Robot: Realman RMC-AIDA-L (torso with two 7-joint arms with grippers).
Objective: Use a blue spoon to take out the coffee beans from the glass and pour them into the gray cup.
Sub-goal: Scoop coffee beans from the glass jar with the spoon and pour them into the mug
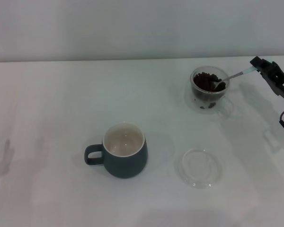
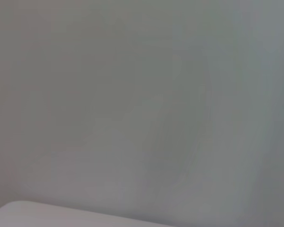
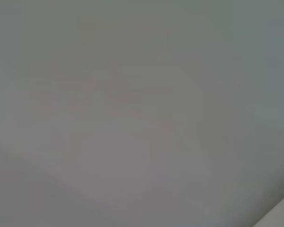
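Observation:
In the head view, the glass stands at the back right of the table, filled with dark coffee beans. The blue spoon slants down into it, its metal bowl among the beans and its pale blue handle rising to the right. My right gripper is shut on the end of that handle, at the table's right edge. The gray cup sits front centre, handle to the left, its cream inside showing no beans. The left gripper is out of view. Both wrist views show only blank grey surface.
A flat round clear glass saucer lies on the table to the right of the gray cup, in front of the glass. The white table spreads out to the left and centre.

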